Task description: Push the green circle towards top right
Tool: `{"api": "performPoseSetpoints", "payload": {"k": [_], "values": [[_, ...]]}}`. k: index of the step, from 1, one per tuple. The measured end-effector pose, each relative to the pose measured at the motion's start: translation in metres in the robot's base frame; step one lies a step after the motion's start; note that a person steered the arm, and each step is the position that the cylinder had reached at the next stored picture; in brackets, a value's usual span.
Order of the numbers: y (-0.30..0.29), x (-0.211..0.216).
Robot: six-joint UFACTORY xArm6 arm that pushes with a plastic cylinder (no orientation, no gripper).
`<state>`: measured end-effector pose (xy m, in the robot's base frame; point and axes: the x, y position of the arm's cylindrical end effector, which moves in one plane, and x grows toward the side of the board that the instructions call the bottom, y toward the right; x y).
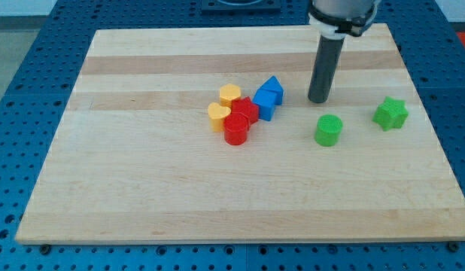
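The green circle, a short green cylinder, stands on the wooden board right of the middle. My tip is the lower end of a dark rod and rests on the board just above the green circle, slightly to its left, with a small gap between them. A green star lies to the circle's right.
A cluster sits left of the tip: two blue blocks, a red star, a red cylinder, a yellow heart and a yellow hexagon. The board's right edge is beyond the green star.
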<state>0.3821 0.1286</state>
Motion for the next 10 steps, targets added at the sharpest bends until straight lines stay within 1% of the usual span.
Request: {"api": "performPoseSetpoints", "payload": {"k": [1, 2, 3, 4, 5, 6, 7, 8, 9, 10], "values": [[-0.007, 0.002], [-0.064, 0.081], [-0.092, 0.108], [-0.043, 0.148], [-0.016, 0.152], [-0.016, 0.152], [-0.007, 0.087], [-0.003, 0.008], [0.005, -0.029], [0.005, -0.016]]}}
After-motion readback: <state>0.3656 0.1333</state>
